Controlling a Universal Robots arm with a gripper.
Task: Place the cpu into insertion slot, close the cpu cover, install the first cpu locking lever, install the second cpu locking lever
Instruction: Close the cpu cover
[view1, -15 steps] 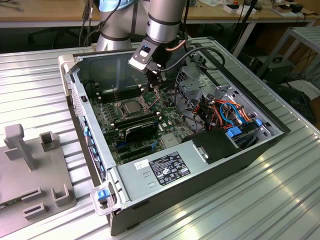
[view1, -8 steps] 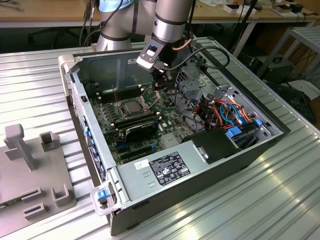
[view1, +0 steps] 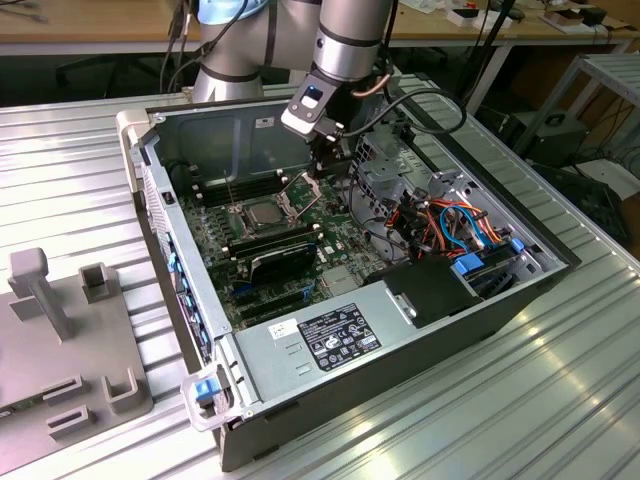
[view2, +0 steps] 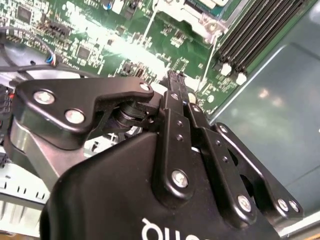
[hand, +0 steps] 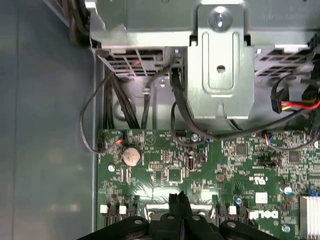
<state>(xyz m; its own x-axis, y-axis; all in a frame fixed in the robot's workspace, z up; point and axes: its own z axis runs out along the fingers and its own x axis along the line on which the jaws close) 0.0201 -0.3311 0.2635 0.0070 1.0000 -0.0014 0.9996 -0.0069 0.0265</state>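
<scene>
In the exterior view the cpu (view1: 262, 213) lies flat, silvery top up, in the insertion slot (view1: 243, 222) on the green board of an open computer case. The cpu cover (view1: 300, 191) stands tilted up from the slot's edge on the exterior view's right. My gripper (view1: 326, 165) hangs just above and beside that raised cover. Both wrist views show the gripper (view2: 172, 80) (hand: 178, 197) with its black fingers pressed together, shut, nothing visible between them, the tip low over the board next to a silvery socket frame (view2: 200, 12).
Long black memory slots (view2: 260, 30) run beside the socket. A black card (view1: 280, 255) lies in front of it. A metal drive cage (hand: 220, 65) with cables (view1: 450, 225) and the power supply (view1: 330, 340) crowd the case. A grey fixture (view1: 70, 330) sits outside on the table.
</scene>
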